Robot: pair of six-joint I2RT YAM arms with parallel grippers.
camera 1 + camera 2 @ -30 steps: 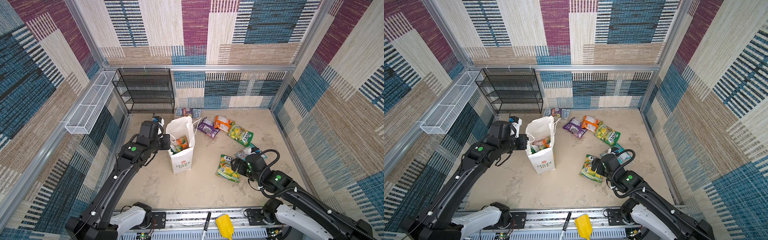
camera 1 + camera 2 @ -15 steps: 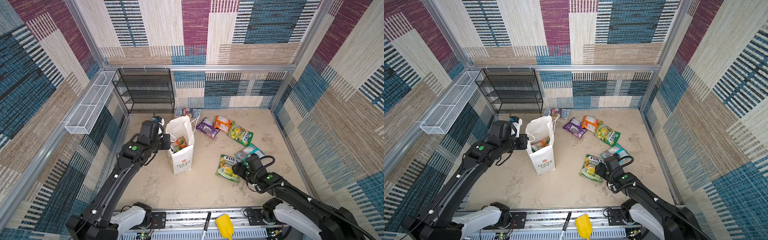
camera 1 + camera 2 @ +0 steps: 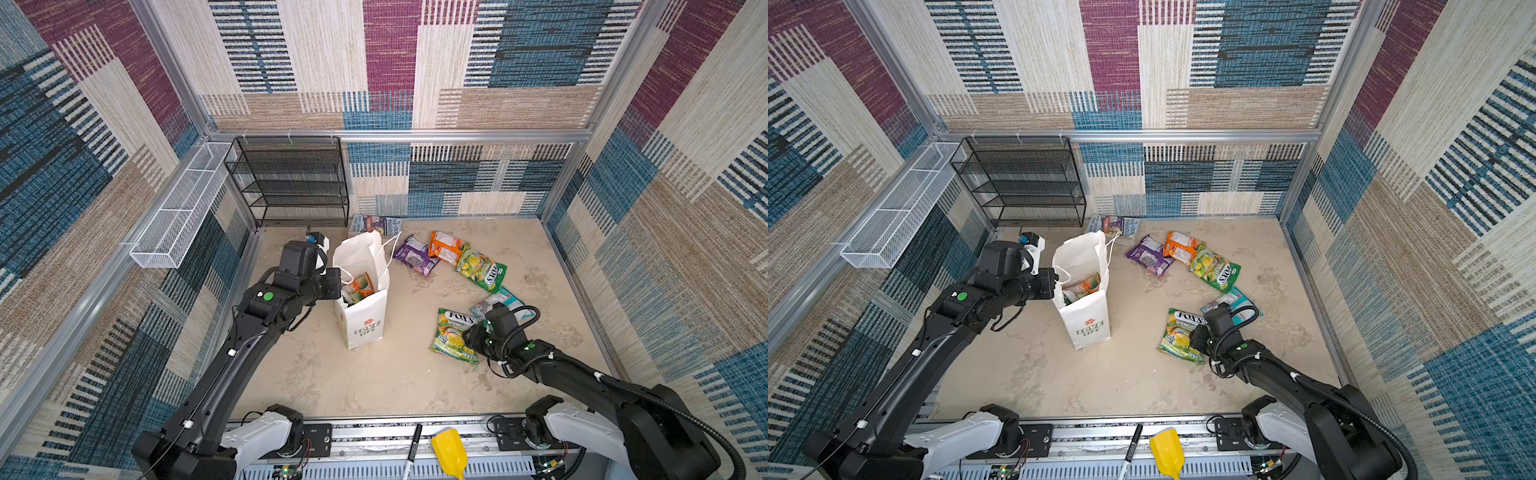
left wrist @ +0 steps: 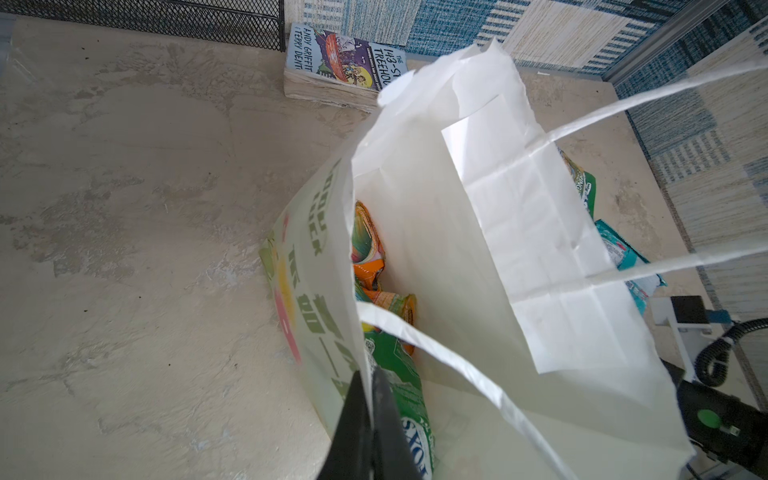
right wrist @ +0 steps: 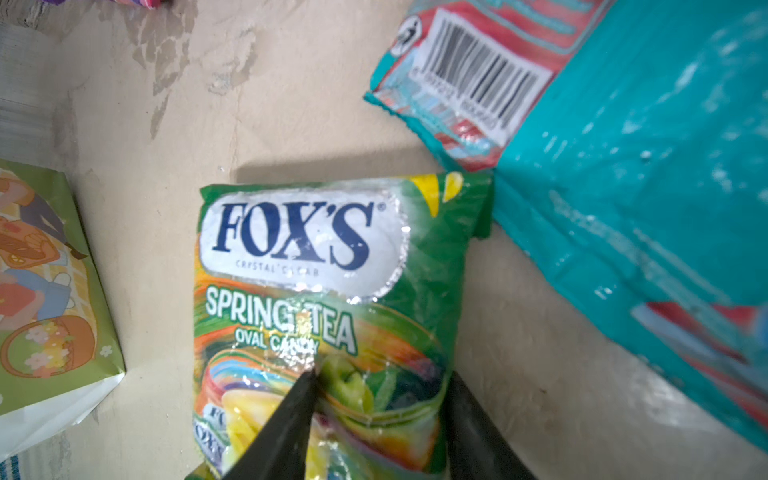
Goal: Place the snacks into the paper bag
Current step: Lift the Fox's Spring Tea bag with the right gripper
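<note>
Front right, your right fingers (image 3: 471, 337) straddle the lower half of a glossy green-and-yellow FOX'S Spring Tea candy packet (image 5: 299, 249) lying flat on the mottled beige desk (image 3: 374, 382). One tip presses its face and the other sits at its edge; whether they have clamped it cannot be told. At that packet's far corner lies a teal plastic snack packet (image 5: 623, 166) (barcode side up). Mid-desk to the left, the tall white paper gift bag (image 3: 365, 324) stands upright and open, your left fingers (image 4: 369, 415) clenched on the rim of its left wall. Inside it rest an orange foil packet (image 4: 365, 253) and a green printed packet (image 4: 399, 374). Farther back, right of the bag, a green-yellow packet (image 3: 482, 270), an orange packet (image 3: 446, 247) and a purple packet (image 3: 413, 255) lie side by side. A colourful paperback book (image 3: 376, 224) lies behind the bag, beside a black mesh shelf rack (image 3: 291, 183) at the back wall.
</note>
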